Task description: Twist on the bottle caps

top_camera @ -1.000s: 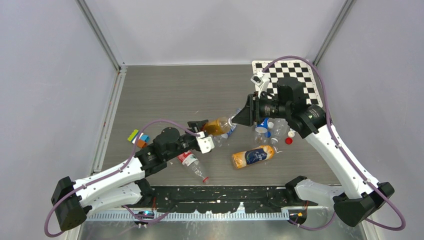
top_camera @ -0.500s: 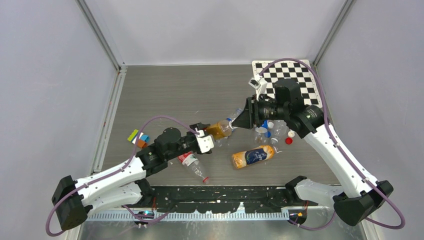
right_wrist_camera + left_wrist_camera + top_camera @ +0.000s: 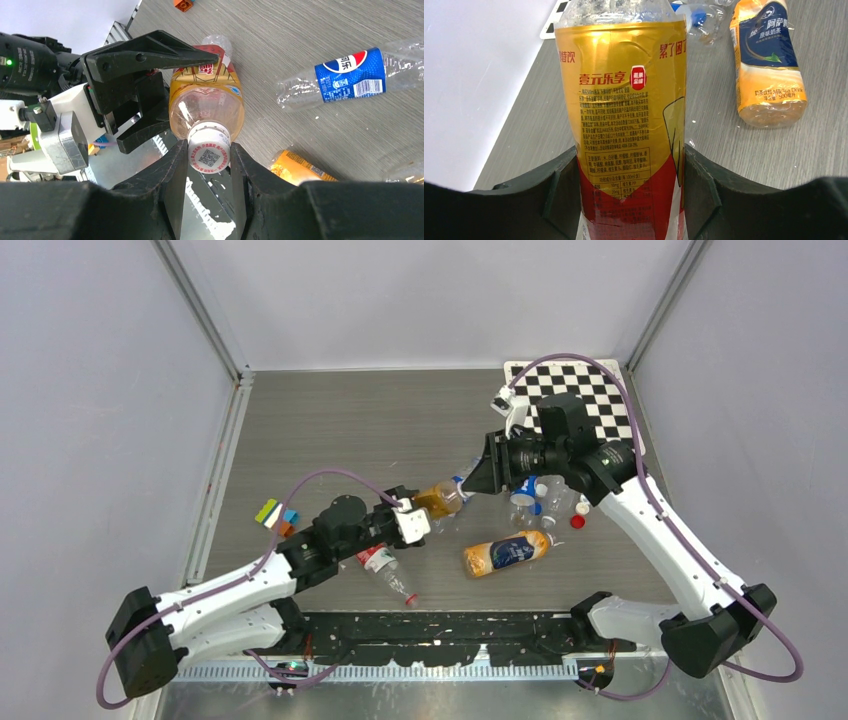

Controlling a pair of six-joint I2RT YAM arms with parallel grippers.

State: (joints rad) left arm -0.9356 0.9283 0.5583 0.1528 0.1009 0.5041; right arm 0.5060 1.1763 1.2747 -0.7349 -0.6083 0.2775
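1. Gold-labelled bottle (image 3: 624,115) hangs over mid-counter. The left hand (image 3: 626,172) is clamped round its lower body, and the neck points toward the far right corner.
2. White cap (image 3: 209,151), QR code on top, sits on that neck with the right hand (image 3: 472,480) pinched on it. It's in line with the bottle's long axis, so I'd guess a wrist roll tightens it.
3. Readable stuff: "壹元乐享" on the gold label, a Pepsi logo on the blue bottle (image 3: 350,75), and "Milk Tea Drink" on the orange one (image 3: 769,65).

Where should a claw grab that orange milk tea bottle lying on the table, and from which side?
Probably around its blue-labelled middle, coming straight down from above. The milk tea bottle lies flat on its side on the table, with a clear bottle close to its far flank, but the fingers can still straddle its round body there.
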